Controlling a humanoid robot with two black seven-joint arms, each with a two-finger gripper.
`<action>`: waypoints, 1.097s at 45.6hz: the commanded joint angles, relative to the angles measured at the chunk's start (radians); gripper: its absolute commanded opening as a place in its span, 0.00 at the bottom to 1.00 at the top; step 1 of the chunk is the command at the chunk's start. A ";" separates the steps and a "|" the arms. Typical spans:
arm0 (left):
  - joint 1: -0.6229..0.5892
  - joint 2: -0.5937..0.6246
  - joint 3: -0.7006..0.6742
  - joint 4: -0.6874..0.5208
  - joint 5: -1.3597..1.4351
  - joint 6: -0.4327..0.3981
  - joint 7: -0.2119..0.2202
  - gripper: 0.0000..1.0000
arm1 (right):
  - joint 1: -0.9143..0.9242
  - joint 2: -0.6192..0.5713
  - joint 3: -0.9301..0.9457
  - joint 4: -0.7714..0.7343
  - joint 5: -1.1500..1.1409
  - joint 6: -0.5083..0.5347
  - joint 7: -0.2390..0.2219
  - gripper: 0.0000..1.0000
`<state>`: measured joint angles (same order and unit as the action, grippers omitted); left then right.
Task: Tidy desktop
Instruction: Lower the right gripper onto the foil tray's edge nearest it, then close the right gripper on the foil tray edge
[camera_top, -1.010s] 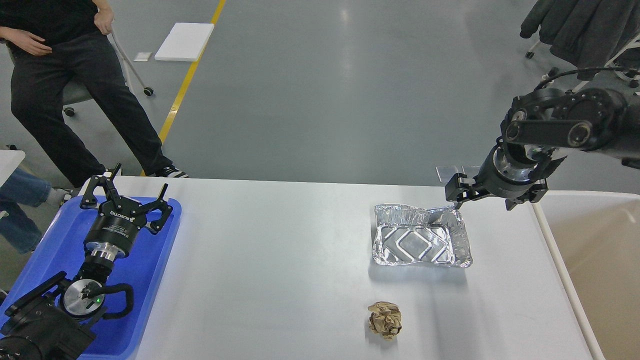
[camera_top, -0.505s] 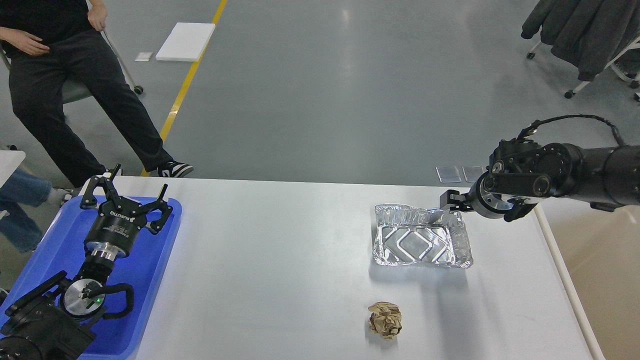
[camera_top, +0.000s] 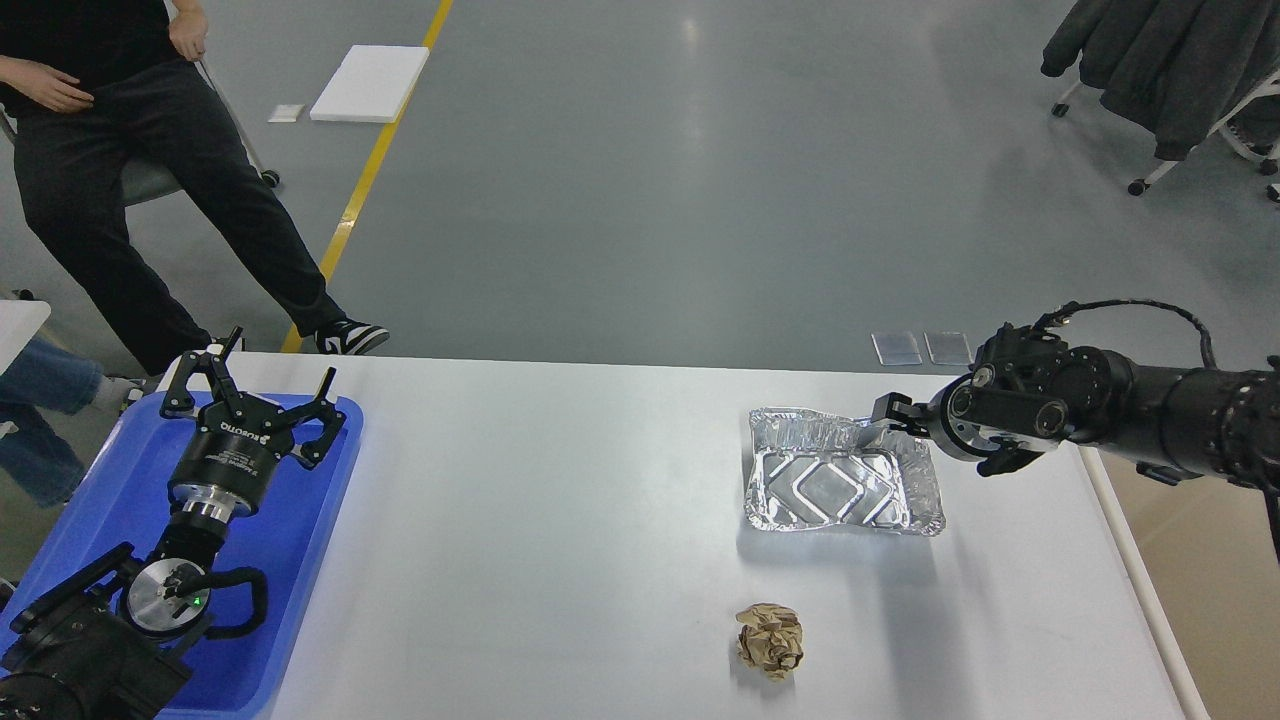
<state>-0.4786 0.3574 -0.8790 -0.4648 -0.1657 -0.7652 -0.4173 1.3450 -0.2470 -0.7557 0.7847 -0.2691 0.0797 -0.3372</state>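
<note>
The white desktop (camera_top: 560, 500) carries a crumpled silver foil tray (camera_top: 845, 485) at the right middle and a crumpled brown paper ball (camera_top: 770, 640) near the front edge. My right gripper (camera_top: 942, 440) is low over the foil tray's far right corner. Its fingers stand apart, and the left finger (camera_top: 888, 410) is at the tray's rim; it holds nothing. My left gripper (camera_top: 280, 365) is open and empty above the blue plastic tray (camera_top: 100, 500) at the left.
A beige, cream-rimmed bin (camera_top: 1200, 560) stands against the desktop's right edge. A person in black (camera_top: 150, 180) sits beyond the far left corner. A chair with dark coats (camera_top: 1160, 60) stands at the far right.
My right arm has come down and swung lower over the desktop, bringing its gripper to the foil tray's far right corner. The left arm, tray and paper ball have not moved.
</note>
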 joint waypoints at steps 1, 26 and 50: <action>0.000 0.000 0.000 0.000 0.000 0.000 0.000 0.99 | -0.089 0.029 0.033 -0.058 -0.021 -0.006 0.023 1.00; 0.000 0.000 0.000 0.000 0.000 0.000 -0.002 0.99 | -0.227 0.075 0.062 -0.275 -0.179 -0.018 0.129 0.99; 0.000 0.000 0.000 0.000 0.000 0.000 -0.002 0.99 | -0.245 0.075 0.084 -0.269 -0.179 -0.018 0.170 0.30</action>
<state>-0.4786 0.3574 -0.8790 -0.4648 -0.1657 -0.7656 -0.4187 1.1097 -0.1727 -0.6904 0.5154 -0.4444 0.0604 -0.1763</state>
